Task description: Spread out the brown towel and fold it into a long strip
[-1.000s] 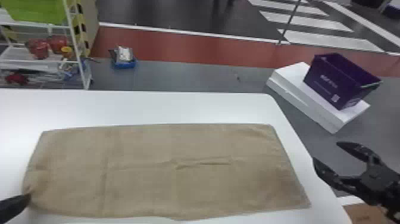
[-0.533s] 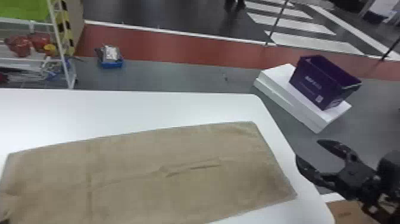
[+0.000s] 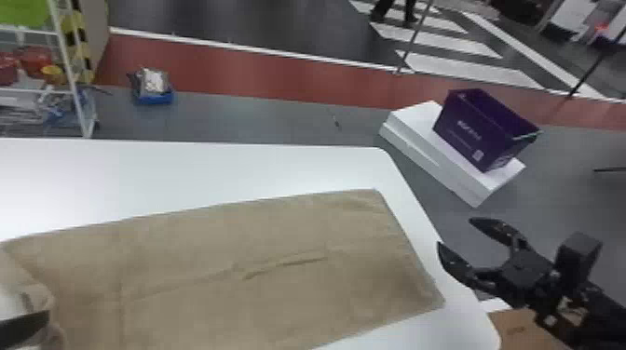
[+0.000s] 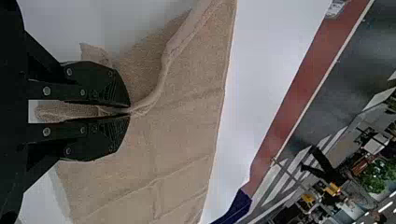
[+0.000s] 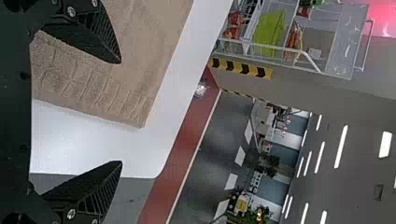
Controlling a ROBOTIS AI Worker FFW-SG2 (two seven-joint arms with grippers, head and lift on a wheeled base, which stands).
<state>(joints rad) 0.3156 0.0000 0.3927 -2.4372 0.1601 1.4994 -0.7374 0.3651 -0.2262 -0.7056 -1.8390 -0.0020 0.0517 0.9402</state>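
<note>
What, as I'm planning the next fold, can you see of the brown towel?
The brown towel is plain, soft-looking cloth, lying mostly flat in a long shape on the white table. Wrinkles mark its middle, and ribbed bands show near its right end. The left gripper pinches its left end, which bunches up.

A white table (image 3: 163,172) with a rounded far right corner carries the brown towel (image 3: 195,260), which lies mostly flat, a short crease near its middle, its right end near the table's right edge, its left end rumpled
</note>
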